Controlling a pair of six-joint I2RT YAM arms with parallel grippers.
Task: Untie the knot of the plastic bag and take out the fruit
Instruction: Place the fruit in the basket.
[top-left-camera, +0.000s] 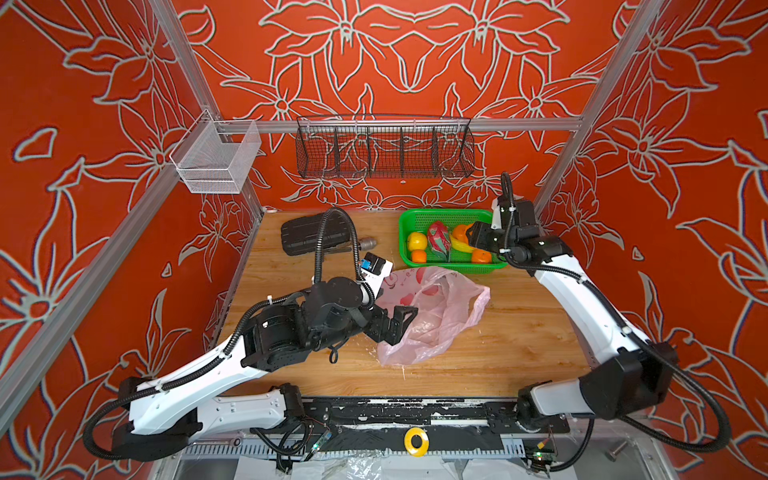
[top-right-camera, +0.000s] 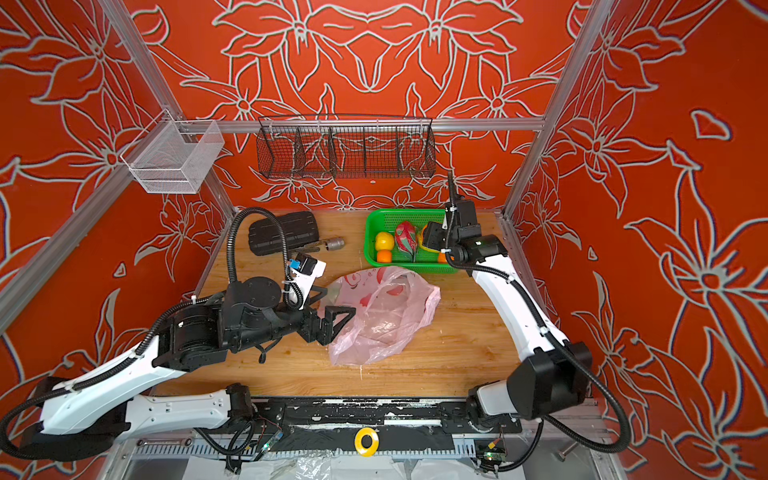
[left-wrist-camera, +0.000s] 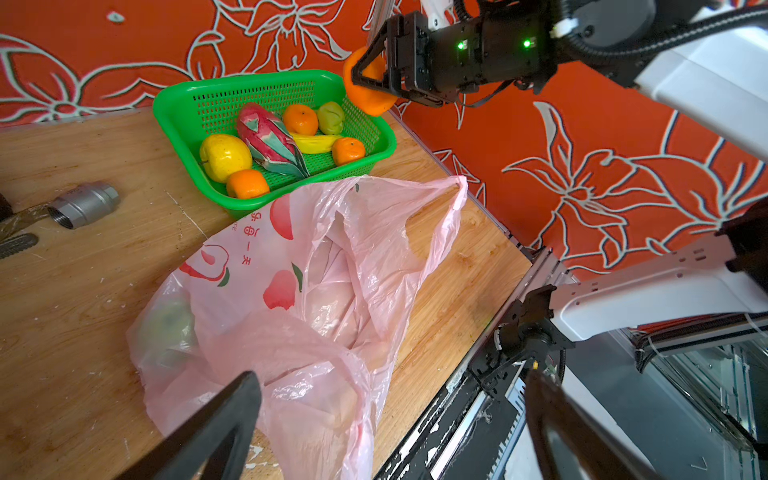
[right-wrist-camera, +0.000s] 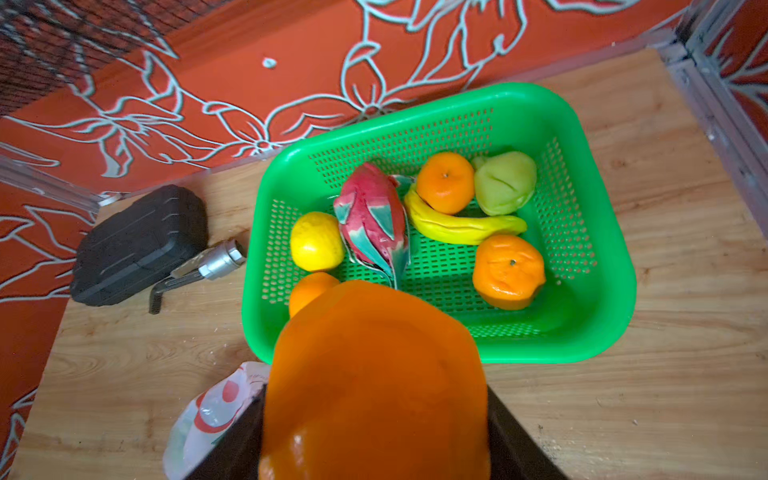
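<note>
Roughly mid-table, the plastic bag (top-left-camera: 434, 316) lies slumped on the wooden table (top-left-camera: 523, 357). Its mouth gapes, and one loop handle (left-wrist-camera: 451, 189) is drawn out loose toward the green basket (right-wrist-camera: 598, 324). The bag's far edge touches the basket's near wall.

Only the left wrist view shows a green fruit (left-wrist-camera: 170, 328) through the plastic. In both top views the contents read as a pale lump.

The left gripper (left-wrist-camera: 392, 378) hangs at the bag's left edge, jaws spread wide and holding nothing. One finger (left-wrist-camera: 224, 415) is over the plastic and the other is off toward the table's front side.

The right gripper (left-wrist-camera: 368, 81) is clamped on an orange (right-wrist-camera: 374, 374) above the basket's right-hand end.

Inside the basket lie a yellow round fruit (right-wrist-camera: 316, 241), a dragon fruit (right-wrist-camera: 372, 224), a banana (right-wrist-camera: 461, 226) and three more oranges (right-wrist-camera: 509, 270). A pale green fruit (right-wrist-camera: 505, 183) shows only in the wrist views, because the right arm covers it in both top views. In the right wrist view the held orange hides part of one basket orange.

Bare wood lies open to the right of the bag and toward the table's front edge. The basket stands close to the back wall (top-left-camera: 382, 62) and the right frame post (top-left-camera: 557, 183). A black case (top-left-camera: 309, 235) and a metal fitting (left-wrist-camera: 83, 203) sit at the far left, beyond the left arm and apart from the bag.
</note>
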